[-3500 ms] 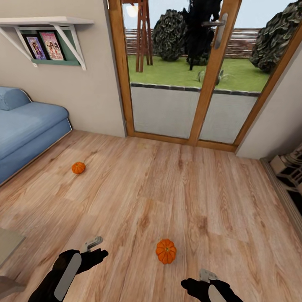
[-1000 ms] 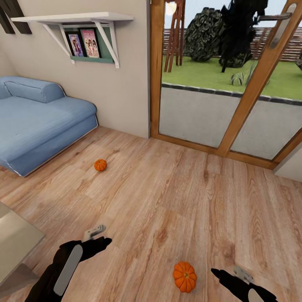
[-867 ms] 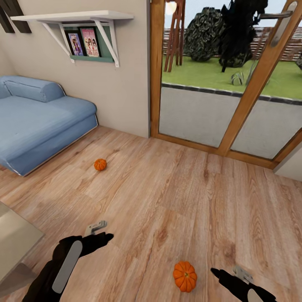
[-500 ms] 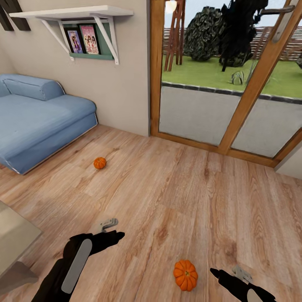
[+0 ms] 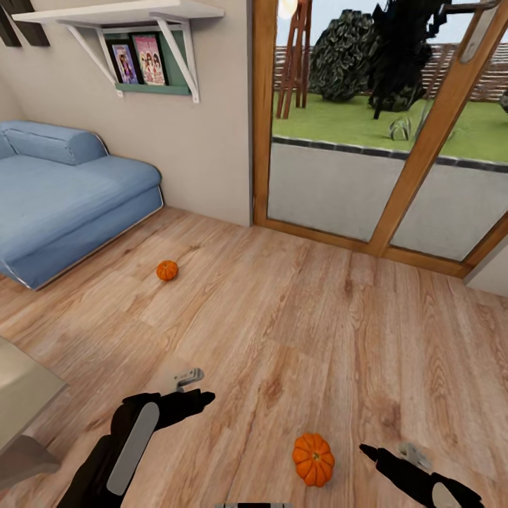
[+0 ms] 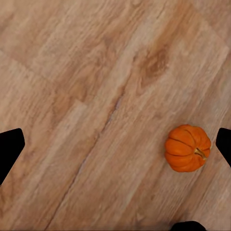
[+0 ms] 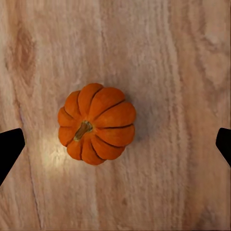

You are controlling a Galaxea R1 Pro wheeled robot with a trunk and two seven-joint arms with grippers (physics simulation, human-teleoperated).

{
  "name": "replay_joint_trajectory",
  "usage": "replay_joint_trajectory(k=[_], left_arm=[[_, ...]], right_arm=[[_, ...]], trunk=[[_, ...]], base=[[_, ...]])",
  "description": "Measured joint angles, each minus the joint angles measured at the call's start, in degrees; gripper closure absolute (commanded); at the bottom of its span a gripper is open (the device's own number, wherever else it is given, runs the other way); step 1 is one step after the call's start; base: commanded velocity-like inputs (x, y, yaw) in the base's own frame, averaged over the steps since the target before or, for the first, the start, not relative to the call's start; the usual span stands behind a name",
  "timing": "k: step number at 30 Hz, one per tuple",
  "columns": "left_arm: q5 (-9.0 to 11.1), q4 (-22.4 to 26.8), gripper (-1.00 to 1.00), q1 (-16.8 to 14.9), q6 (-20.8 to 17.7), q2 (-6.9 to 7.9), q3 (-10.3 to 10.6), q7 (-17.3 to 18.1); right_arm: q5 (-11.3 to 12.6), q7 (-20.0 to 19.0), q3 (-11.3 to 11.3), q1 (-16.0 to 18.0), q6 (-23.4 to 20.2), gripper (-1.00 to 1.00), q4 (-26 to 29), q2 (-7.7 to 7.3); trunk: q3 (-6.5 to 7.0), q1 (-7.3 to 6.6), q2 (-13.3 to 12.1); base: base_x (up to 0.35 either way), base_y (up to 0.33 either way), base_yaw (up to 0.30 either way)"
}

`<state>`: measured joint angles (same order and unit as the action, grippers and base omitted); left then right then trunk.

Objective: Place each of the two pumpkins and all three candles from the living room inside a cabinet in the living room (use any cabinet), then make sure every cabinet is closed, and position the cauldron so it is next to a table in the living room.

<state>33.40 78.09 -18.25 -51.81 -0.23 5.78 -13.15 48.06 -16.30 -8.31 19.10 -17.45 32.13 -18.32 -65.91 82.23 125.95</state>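
Observation:
Two orange ribbed pumpkins lie on the wooden floor. The near pumpkin (image 5: 314,459) rests between my two arms, and the far pumpkin (image 5: 167,270) sits close to the sofa. My left gripper (image 5: 203,398) hovers open to the left of the near pumpkin (image 6: 188,148), with its black fingertips (image 6: 10,150) wide apart. My right gripper (image 5: 368,451) is open just right of that pumpkin and looks straight down on it (image 7: 96,123); nothing is between its fingertips (image 7: 9,150). The candles, the cabinet and the cauldron are out of view.
A blue sofa (image 5: 63,197) stands at the left against the wall, under a white shelf (image 5: 120,13). A wood-framed glass door (image 5: 384,162) closes the far side. A beige table corner (image 5: 17,398) juts in at the lower left.
My left arm has reached forward and to the right, nearer to the near pumpkin. The head view has tilted slightly down. The right gripper has shifted slightly to the right; both pumpkins have held their places.

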Motion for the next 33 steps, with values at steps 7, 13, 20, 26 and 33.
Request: replay_joint_trajectory(k=[7, 13, 20, 26, 33], left_arm=[[-0.01, -0.01, -1.00, 0.00, -0.13, -0.05, 0.11, 0.01], [0.00, -0.01, -1.00, 0.00, -0.15, 0.00, -0.10, 0.03], [0.09, 1.32, -1.00, 0.00, -1.30, 0.06, -0.30, 0.29], [3.58, 2.38, -1.00, 0.00, -4.04, 0.29, -0.71, 0.64], [15.77, 4.30, -1.00, 0.00, -7.71, 4.46, -2.79, 0.65]], right_arm=[[0.06, -0.61, 3.52, 7.01, -4.53, -1.00, -2.06, -1.14], [-0.74, -0.68, 2.98, 10.32, -4.69, -1.00, -7.18, -0.34], [-0.91, -1.47, 2.90, 10.09, -4.70, -1.00, -7.93, -0.87], [-1.02, -6.21, 2.83, 10.05, -4.59, -1.00, -7.96, -0.52], [-1.08, -6.76, 2.70, 10.05, -4.56, -1.00, -7.91, -0.27]], trunk=[[-1.25, 1.54, 2.81], [-2.33, 2.86, 5.21], [-3.59, 4.39, 8.02], [-4.67, 5.71, 10.43], [-5.92, 7.25, 13.24]], base=[[0.000, 0.000, 0.000], [0.000, 0.000, 0.000], [0.000, 0.000, 0.000], [0.000, 0.000, 0.000], [0.000, 0.000, 0.000]])
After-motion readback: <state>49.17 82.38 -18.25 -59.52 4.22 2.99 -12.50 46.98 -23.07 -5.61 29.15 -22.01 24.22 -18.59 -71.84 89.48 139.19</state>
